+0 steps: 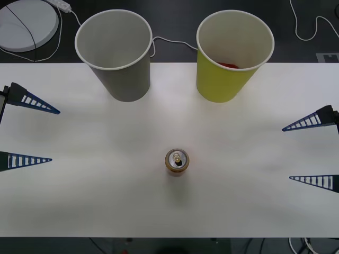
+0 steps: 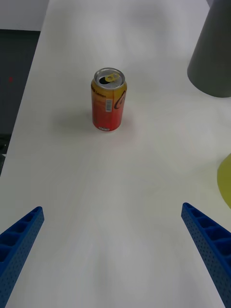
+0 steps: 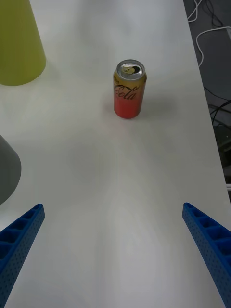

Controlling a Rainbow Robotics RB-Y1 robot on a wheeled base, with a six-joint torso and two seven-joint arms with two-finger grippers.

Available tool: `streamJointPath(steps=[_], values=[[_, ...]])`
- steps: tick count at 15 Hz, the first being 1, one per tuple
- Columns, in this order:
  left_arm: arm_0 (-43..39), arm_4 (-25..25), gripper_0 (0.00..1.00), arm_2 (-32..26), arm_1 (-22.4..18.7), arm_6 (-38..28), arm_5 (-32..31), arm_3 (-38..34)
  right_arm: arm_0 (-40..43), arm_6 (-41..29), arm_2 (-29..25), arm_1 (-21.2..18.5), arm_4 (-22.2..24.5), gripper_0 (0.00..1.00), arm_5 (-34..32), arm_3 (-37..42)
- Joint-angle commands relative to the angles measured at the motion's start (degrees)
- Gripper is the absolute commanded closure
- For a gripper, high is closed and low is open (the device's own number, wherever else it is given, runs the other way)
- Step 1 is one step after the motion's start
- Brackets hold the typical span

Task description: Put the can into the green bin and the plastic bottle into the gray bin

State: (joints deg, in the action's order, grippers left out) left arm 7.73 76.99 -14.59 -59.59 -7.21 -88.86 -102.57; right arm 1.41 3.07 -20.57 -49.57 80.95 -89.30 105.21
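The can (image 1: 177, 162) stands upright near the middle of the white table (image 1: 79, 201), orange-gold above and red below, with an opened metal top. The gray bin (image 1: 116, 58) stands at the back left of centre. To its right is the green bin (image 1: 233, 63), with something red low inside it. The plastic bottle is out of view. My left gripper (image 1: 55, 135) is open at the table's left side, far from the can (image 3: 129, 95). At the right side my right gripper (image 1: 286, 154) is open too, facing the can (image 2: 108, 106). Nothing is held.
A round white device (image 1: 26, 24) and white cables (image 1: 169, 42) lie on the dark floor behind the table. More cable (image 1: 307, 26) lies at the back right. Bare tabletop surrounds the can on all sides.
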Motion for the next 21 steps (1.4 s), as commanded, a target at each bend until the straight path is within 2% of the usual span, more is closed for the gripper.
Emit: streamJointPath(steps=[1, 8, 12, 15, 18, 21], values=[[0.00, 0.00, 0.00, 0.00, 0.00, 0.00, 0.00, 0.00, 0.00, 0.00, 0.00, 0.00, 0.00, 0.00, 0.00, 0.00], [0.00, 0.00, 0.00, 0.00, 0.00, 0.00, 0.00, 0.00, 0.62, 0.70, 1.05, -0.62, -0.97, 0.00, 0.79, -0.62], [0.00, 0.00, 0.00, 0.00, 0.00, 0.00, 0.00, 0.00, 0.88, 2.64, 1.41, 2.02, -0.70, 0.00, 1.49, -2.29], [0.00, 0.00, 0.00, 0.00, 0.00, 0.00, 0.00, 0.00, 0.88, 9.49, 4.66, 3.95, -2.64, 0.00, 4.48, -5.54], [0.00, 0.00, 0.00, 0.00, 0.00, 0.00, 0.00, 0.00, 0.79, 16.79, 9.84, 5.01, -7.65, 0.00, 9.05, -11.78], [0.00, 0.00, 0.00, 0.00, 0.00, 0.00, 0.00, 0.00, 0.44, 21.62, 10.37, 8.09, -8.26, 0.00, 9.32, -15.91]])
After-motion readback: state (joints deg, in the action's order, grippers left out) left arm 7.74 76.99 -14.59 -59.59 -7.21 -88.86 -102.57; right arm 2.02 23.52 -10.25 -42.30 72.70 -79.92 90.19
